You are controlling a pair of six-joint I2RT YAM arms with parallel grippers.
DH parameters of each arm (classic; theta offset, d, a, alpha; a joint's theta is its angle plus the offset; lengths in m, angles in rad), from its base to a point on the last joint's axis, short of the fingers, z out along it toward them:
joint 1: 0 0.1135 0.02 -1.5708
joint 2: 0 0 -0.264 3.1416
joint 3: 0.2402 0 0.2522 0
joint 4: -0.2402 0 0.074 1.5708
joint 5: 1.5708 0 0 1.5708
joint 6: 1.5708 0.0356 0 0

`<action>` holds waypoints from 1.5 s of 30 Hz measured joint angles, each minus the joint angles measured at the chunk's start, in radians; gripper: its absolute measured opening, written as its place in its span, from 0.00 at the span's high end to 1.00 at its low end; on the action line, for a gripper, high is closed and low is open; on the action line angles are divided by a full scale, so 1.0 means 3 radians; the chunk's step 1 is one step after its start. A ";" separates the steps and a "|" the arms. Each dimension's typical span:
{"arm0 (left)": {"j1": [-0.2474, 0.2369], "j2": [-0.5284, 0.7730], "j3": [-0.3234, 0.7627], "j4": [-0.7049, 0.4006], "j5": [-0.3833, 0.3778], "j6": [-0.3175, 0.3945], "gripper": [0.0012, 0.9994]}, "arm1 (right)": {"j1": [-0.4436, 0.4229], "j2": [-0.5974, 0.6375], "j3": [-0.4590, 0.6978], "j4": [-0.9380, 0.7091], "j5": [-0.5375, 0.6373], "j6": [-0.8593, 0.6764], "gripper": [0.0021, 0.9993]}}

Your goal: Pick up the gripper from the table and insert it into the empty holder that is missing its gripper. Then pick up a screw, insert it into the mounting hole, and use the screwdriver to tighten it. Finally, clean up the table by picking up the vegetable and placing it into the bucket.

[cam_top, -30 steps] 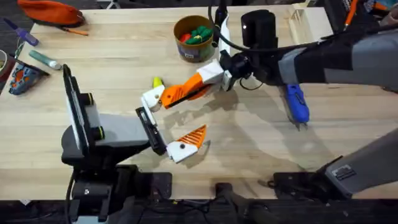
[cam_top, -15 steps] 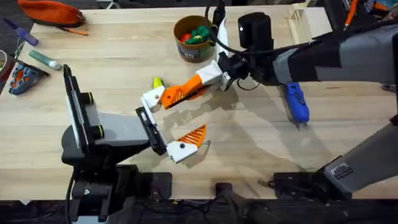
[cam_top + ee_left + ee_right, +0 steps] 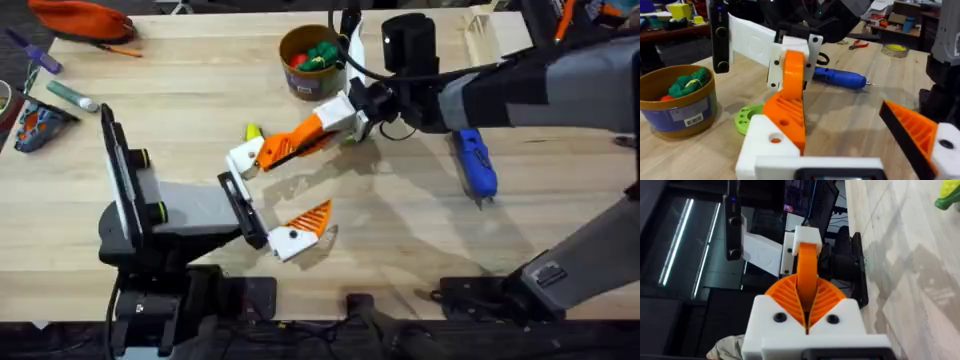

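right gripper (image 3: 290,146): clamped on the orange gripper (image 3: 283,148), pressing it onto the holder (image 3: 244,160) | left gripper (image 3: 268,200): spread wide | vegetable (image 3: 253,132): just beyond holder | screwdriver (image 3: 475,165): well apart

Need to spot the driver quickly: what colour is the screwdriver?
Blue, with a thin metal tip; the screwdriver shows best in the left wrist view.

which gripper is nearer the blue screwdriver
Right. The right gripper is a short way left of the screwdriver; the left gripper sits farther off, nearer the table's front.
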 joint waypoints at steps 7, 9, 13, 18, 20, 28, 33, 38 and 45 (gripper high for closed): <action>0.0000 0.0000 0.0000 0.0002 -0.0011 0.0000 0.01 | 0.0006 0.0001 0.0001 0.0051 0.0013 0.0013 0.99; 0.0000 -0.0001 0.0000 0.0001 -0.0012 0.0000 0.01 | 0.0006 0.0001 0.0001 0.0051 0.0013 0.0014 0.99; 0.0000 0.0000 0.0000 0.0001 -0.0013 0.0000 0.01 | 0.0010 0.0001 0.0003 0.0052 0.0034 0.0025 0.99; 0.0000 -0.0001 0.0000 0.0001 -0.0013 -0.0001 0.01 | 0.0037 0.0001 0.0014 0.0061 0.0077 0.0056 0.99; 0.0000 0.0000 0.0000 0.0001 -0.0013 -0.0001 0.01 | 0.0056 0.0001 0.0018 0.0061 0.0097 0.0063 0.99; 0.0000 0.0000 0.0000 0.0003 -0.0042 -0.0014 0.01 | 0.0096 0.0131 0.0099 0.0099 0.0061 0.0092 0.99; 0.0000 0.0000 0.0000 0.0005 -0.0051 -0.0012 0.01 | 0.0142 0.0164 0.0170 0.0123 0.0037 0.0104 0.99; 0.0000 -0.0001 0.0000 0.0005 -0.0048 -0.0001 0.01 | 0.0210 0.0164 0.0207 0.0123 0.0053 0.0114 0.99; 0.0000 -0.0001 0.0000 0.0005 -0.0062 0.0000 0.01 | 0.0235 0.0167 0.0217 0.0123 0.0090 0.0137 0.99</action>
